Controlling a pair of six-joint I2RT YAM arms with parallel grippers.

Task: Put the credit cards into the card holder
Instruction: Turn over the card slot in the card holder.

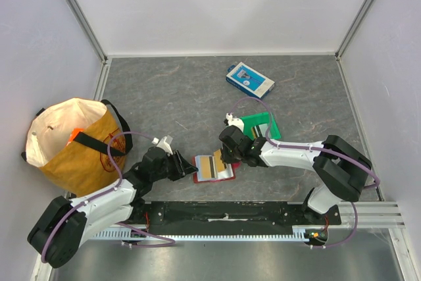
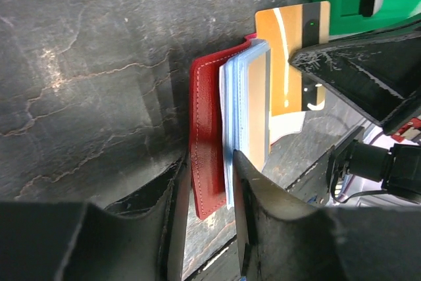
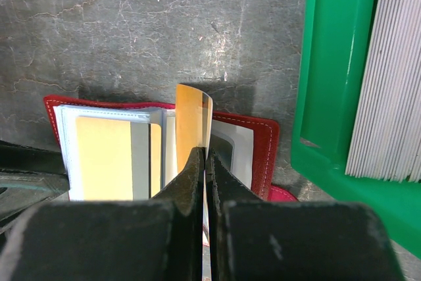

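The red card holder [image 1: 228, 175] lies open on the table between the two arms, its clear sleeves fanned up. One tan-yellow card [image 3: 105, 156] sits in a sleeve. My right gripper [image 3: 204, 153] is shut on an orange credit card [image 3: 191, 113] that stands on edge over the holder's [image 3: 263, 143] middle. My left gripper [image 2: 209, 162] is open and straddles the near end of the holder [image 2: 205, 129]. Its right finger [image 2: 245, 182] is against the clear sleeves, and a gap shows beside the red cover. In the top view the left gripper [image 1: 189, 169] and right gripper [image 1: 231, 157] flank the holder.
A green plastic bin [image 1: 260, 126] stands just right of the holder and close to the right gripper, with a pale ribbed stack [image 3: 388, 64] inside. A blue-and-white box [image 1: 250, 80] lies further back. A tan cloth bag [image 1: 72, 143] stands at the left wall.
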